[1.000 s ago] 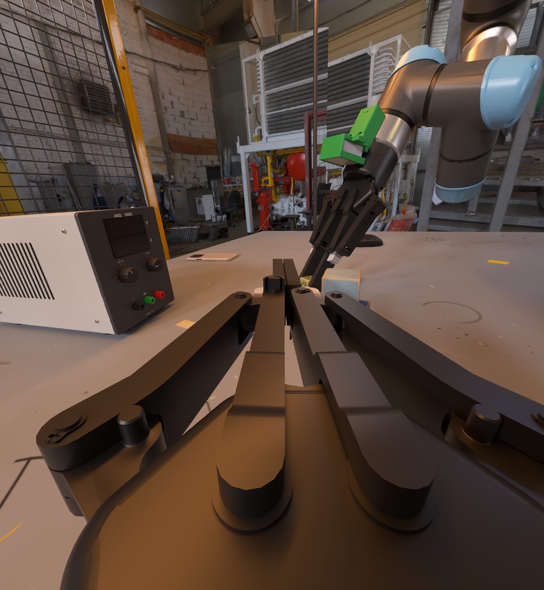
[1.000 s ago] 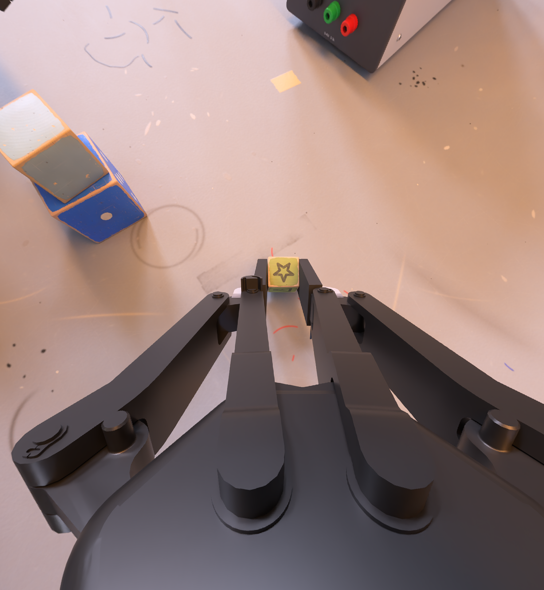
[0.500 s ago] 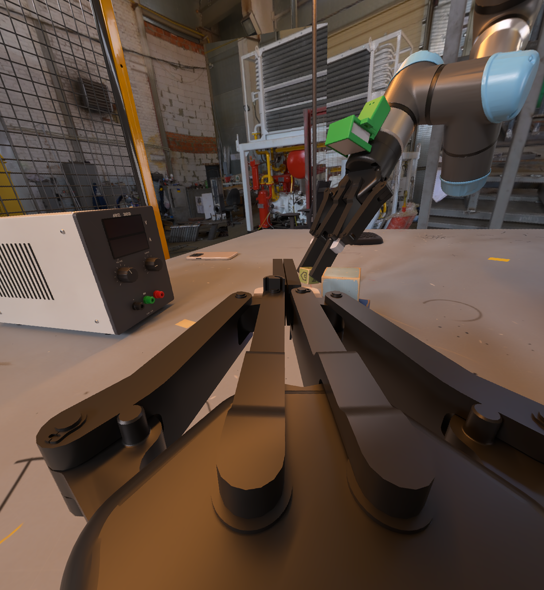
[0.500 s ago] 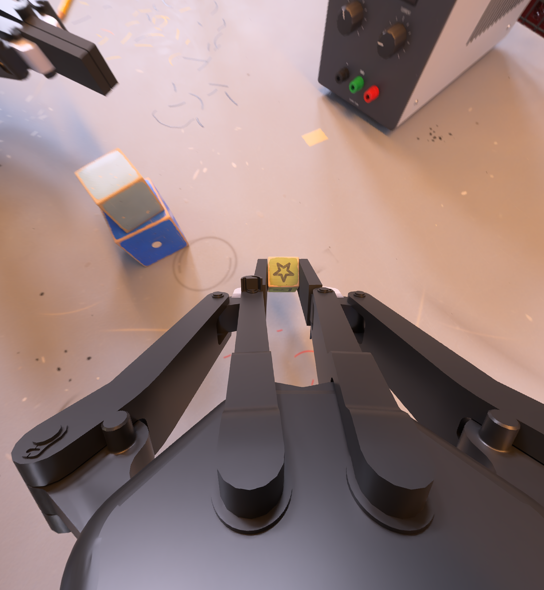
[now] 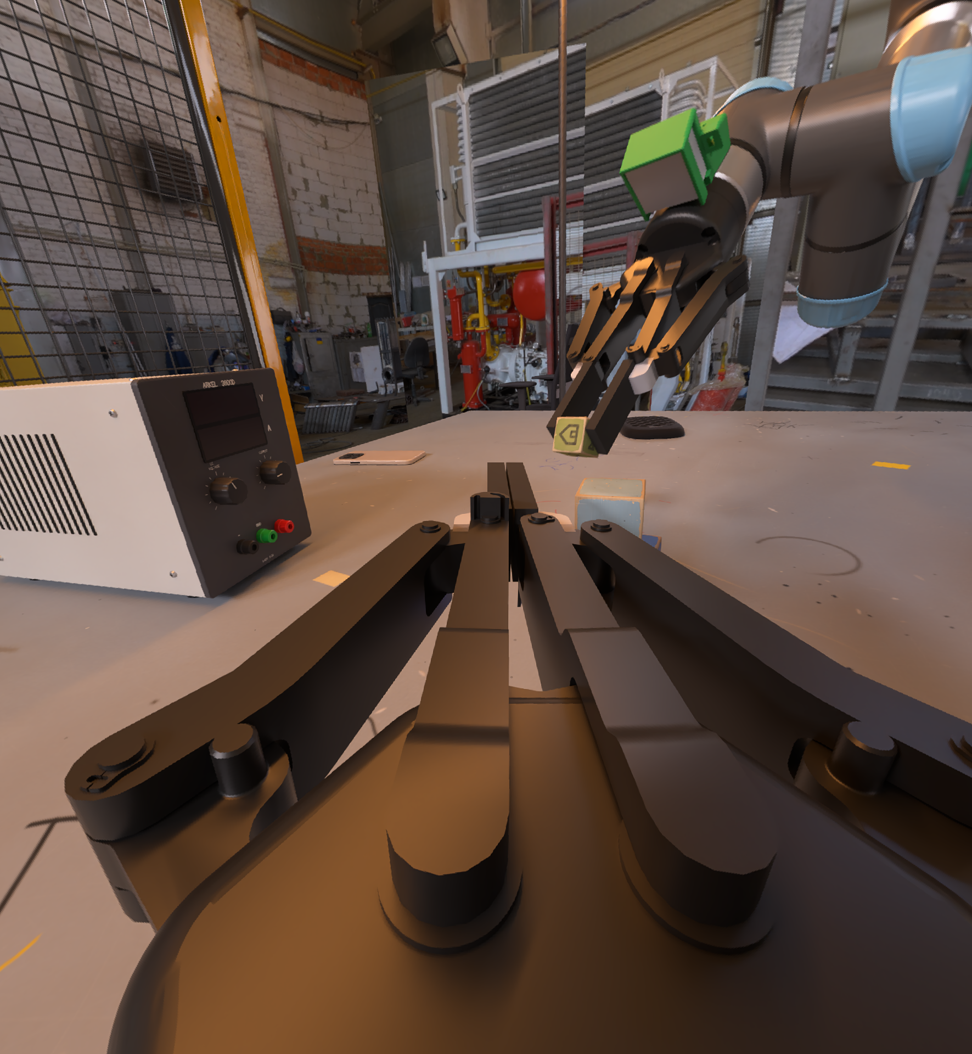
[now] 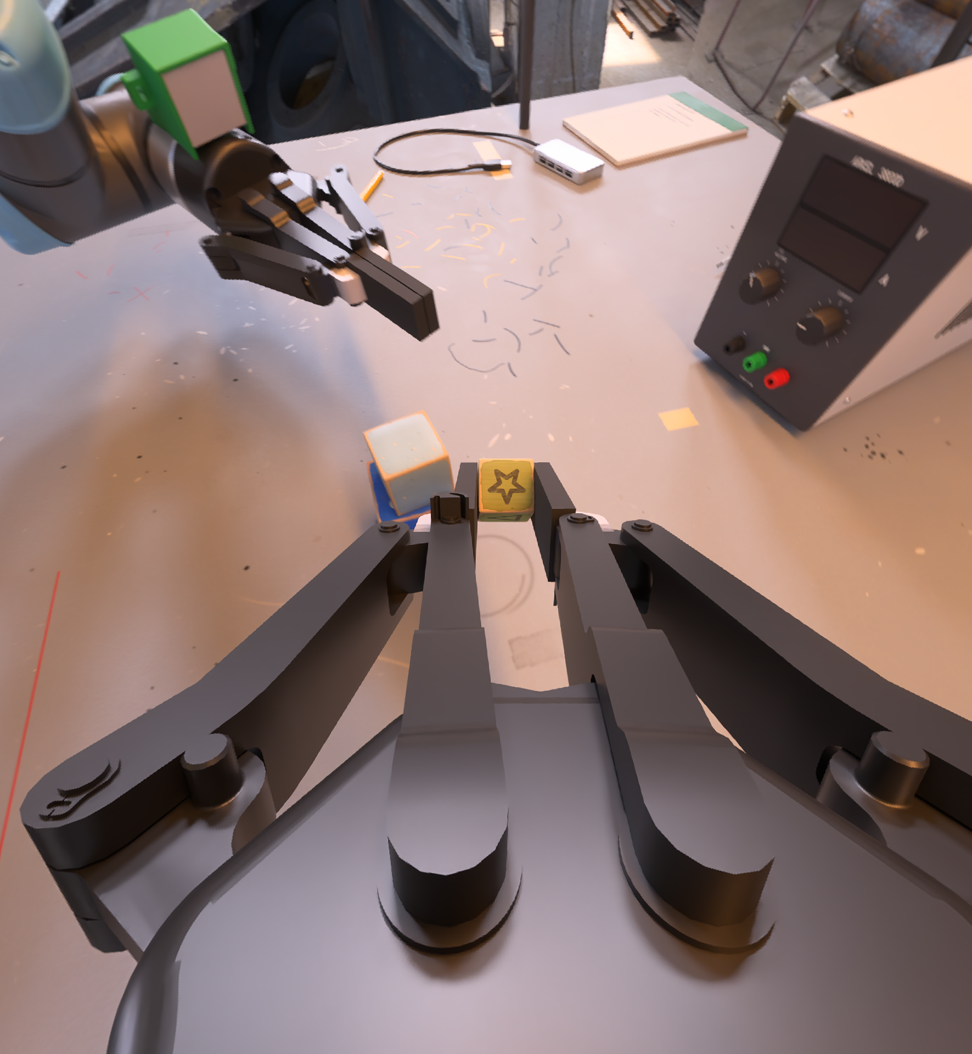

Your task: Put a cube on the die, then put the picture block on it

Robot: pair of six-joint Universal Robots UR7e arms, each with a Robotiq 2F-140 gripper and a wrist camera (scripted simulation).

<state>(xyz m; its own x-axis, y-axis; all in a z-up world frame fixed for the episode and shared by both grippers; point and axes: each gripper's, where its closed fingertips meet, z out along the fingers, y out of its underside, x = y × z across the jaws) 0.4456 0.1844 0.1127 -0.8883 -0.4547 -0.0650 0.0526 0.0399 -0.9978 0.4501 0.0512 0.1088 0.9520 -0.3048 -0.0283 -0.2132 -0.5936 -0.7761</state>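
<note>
My right gripper (image 6: 505, 485) is shut on a small yellow picture block (image 6: 505, 485) with a star face and holds it in the air; the block also shows in the left wrist view (image 5: 572, 438), up above the stack. A pale cube with orange edges (image 6: 409, 459) sits on the blue die (image 6: 383, 502); the cube (image 5: 609, 503) and a corner of the die (image 5: 650, 540) show beside my left fingers. My left gripper (image 5: 506, 476) is shut and empty, hovering above the table near the stack, and also shows in the right wrist view (image 6: 415, 311).
A white and black power supply box (image 5: 130, 485) stands right of the stack in the right wrist view (image 6: 860, 274). A phone (image 5: 381, 457) lies behind it. A USB hub with cable (image 6: 568, 161), a notebook (image 6: 651, 128) and a pencil (image 6: 371, 185) lie farther off.
My right gripper has lifted the picture block off the table and carried it up toward the cube-and-die stack. My left gripper has stayed shut in place.
</note>
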